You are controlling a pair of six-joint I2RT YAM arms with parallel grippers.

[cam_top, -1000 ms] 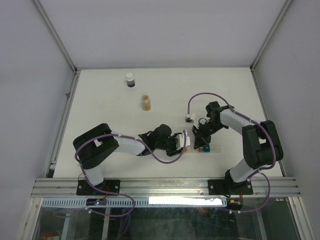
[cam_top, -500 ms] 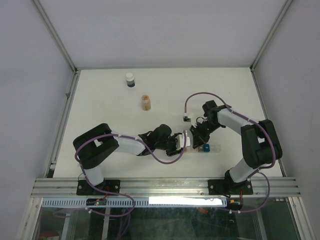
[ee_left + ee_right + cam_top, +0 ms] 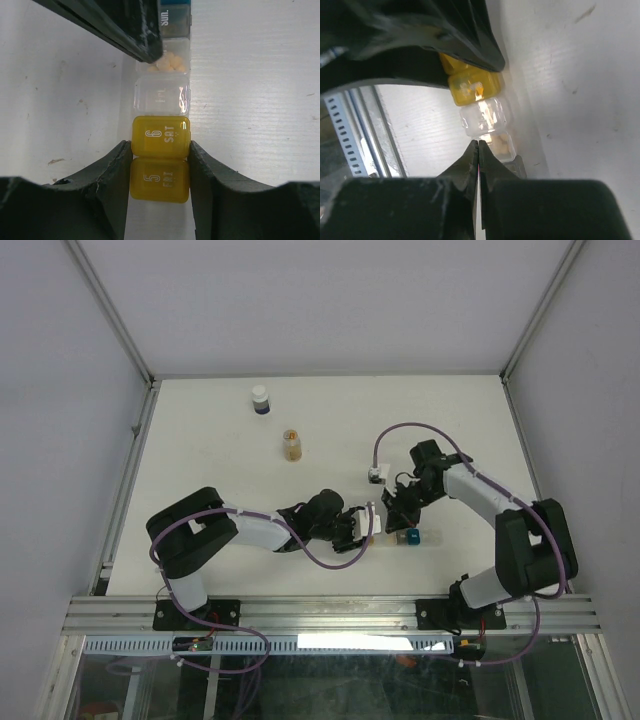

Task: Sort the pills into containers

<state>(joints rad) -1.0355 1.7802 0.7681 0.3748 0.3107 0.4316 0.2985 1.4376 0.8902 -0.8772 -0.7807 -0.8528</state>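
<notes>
Steady yellow container [image 3: 161, 136] with left gripper [image 3: 161, 150] clamped on it, bring pinched-shut right gripper [image 3: 478, 150] squarely over loose pills [image 3: 169, 62], no nudging.

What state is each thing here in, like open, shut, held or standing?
Yellow boxes: lids closed, gripped.
Clear box: lid closed.
Pill box: pills inside, lid looks open.
Blue box: lid looks closed.
Left gripper: shut on yellow boxes.
Right gripper: shut, tips at pill box.
White-capped bottle: upright, capped.
Amber bottle: upright.
</notes>
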